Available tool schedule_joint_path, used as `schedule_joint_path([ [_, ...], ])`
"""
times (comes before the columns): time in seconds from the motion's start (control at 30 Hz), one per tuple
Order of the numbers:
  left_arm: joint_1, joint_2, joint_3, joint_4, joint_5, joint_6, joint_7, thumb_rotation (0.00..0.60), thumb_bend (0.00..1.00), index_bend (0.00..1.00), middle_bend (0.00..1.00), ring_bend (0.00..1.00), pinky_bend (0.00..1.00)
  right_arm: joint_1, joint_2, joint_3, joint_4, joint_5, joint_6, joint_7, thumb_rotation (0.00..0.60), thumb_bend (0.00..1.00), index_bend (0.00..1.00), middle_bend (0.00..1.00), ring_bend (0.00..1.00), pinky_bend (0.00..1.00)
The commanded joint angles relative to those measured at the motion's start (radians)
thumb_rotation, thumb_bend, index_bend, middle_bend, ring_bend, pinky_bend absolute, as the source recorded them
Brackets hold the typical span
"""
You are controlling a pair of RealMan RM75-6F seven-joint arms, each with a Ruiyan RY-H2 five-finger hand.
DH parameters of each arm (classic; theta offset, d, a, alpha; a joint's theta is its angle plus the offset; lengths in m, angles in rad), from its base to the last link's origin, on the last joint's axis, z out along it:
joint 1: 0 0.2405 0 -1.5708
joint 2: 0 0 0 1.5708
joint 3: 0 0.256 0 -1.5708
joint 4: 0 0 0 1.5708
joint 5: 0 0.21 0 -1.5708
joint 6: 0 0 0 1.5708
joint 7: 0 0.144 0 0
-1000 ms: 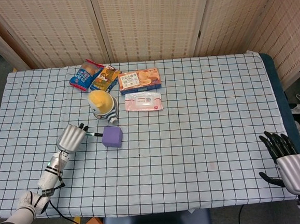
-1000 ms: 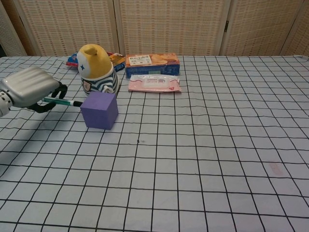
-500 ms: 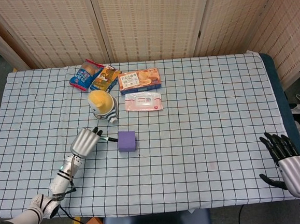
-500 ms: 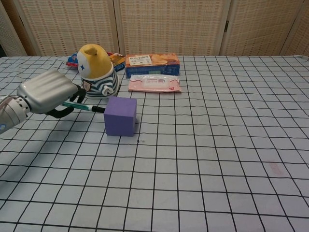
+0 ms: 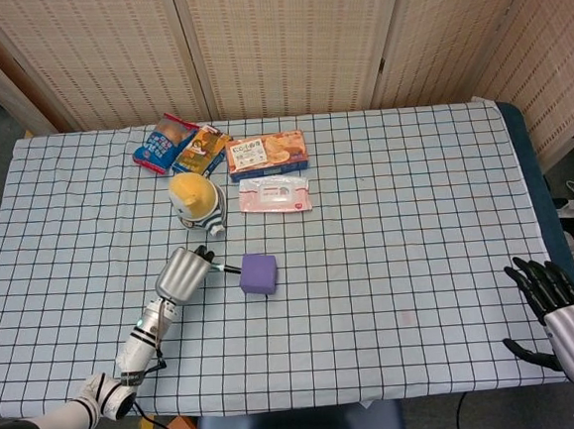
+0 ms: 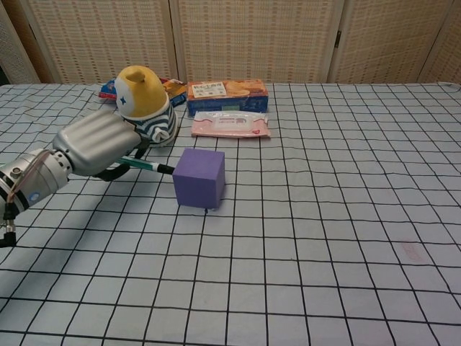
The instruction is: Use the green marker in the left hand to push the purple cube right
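Note:
The purple cube (image 5: 258,273) (image 6: 199,178) sits on the checked tablecloth left of the table's middle. My left hand (image 5: 183,272) (image 6: 97,145) is just left of it, gripping the green marker (image 5: 228,270) (image 6: 147,166). The marker's dark tip points right and touches the cube's left face. My right hand (image 5: 560,310) shows only in the head view, at the bottom right over the table's near right corner, fingers spread and holding nothing.
A yellow-hooded striped toy (image 5: 196,201) (image 6: 145,104) stands just behind my left hand. Behind it lie a pink wipes pack (image 5: 274,194) (image 6: 230,123), a biscuit box (image 5: 266,153) (image 6: 227,92) and two snack bags (image 5: 182,147).
My left hand has travelled right with the marker, and the purple cube has slid right ahead of the tip by roughly two squares. The right hand has sunk slightly lower in the frame.

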Motion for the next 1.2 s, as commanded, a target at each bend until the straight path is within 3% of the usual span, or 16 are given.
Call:
schedule_joint_path([
  [0.03,-0.002,-0.011,0.0,-0.022,-0.003,-0.002,0.03,0.6,0.69,0.81,0.85,1.0,1.0,-0.005,0.005,-0.003,0.004,-0.01,0.011,0.011,0.6,0.06,0.0,0.0,0.0,0.0],
  [0.5,-0.022,-0.054,-0.025,-0.129,-0.027,-0.005,0.181,0.6,0.69,0.81,0.85,1.0,1.0,-0.01,0.025,-0.025,0.017,-0.06,0.034,0.068,0.6,0.06,0.0,0.0,0.0,0.0],
  [0.83,-0.073,-0.131,-0.069,-0.103,-0.071,-0.052,0.233,0.6,0.69,0.81,0.85,1.0,1.0,-0.02,0.038,-0.025,0.025,-0.06,0.059,0.101,0.6,0.06,0.0,0.0,0.0,0.0],
  [1.2,-0.12,-0.217,-0.086,-0.081,-0.072,-0.051,0.283,0.6,0.69,0.81,0.85,1.0,1.0,-0.023,0.045,-0.028,0.03,-0.065,0.063,0.115,0.6,0.06,0.0,0.0,0.0,0.0],
])
